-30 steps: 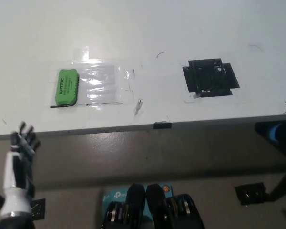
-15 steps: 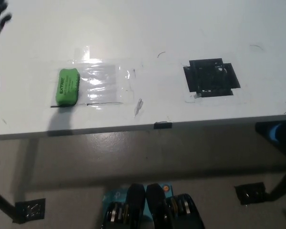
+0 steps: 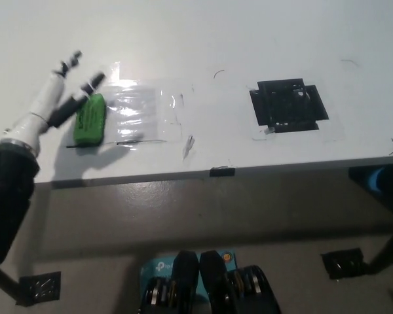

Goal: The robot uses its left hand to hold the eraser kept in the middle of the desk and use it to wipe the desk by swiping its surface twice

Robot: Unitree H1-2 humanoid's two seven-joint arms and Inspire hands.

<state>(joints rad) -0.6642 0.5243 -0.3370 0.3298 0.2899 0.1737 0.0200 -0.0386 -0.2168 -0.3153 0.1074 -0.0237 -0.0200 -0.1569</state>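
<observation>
A green eraser point(image 3: 90, 120) with dark lettering lies on the white desk point(image 3: 203, 39), at the left end of a shiny clear taped patch point(image 3: 144, 115). My white left hand point(image 3: 59, 97) reaches in from the lower left and hovers just left of and over the eraser, fingers spread and open, one dark fingertip point(image 3: 95, 80) near the eraser's top end. Nothing is held. My right hand is not in view.
A black tape square point(image 3: 288, 104) sits on the desk to the right. The desk's front edge point(image 3: 223, 171) runs across the middle of the picture, with floor below it. A black stand foot point(image 3: 344, 263) is at lower right.
My left hand has swung from the far left edge of the picture in over the desk to the eraser's left side. The eraser has not moved.
</observation>
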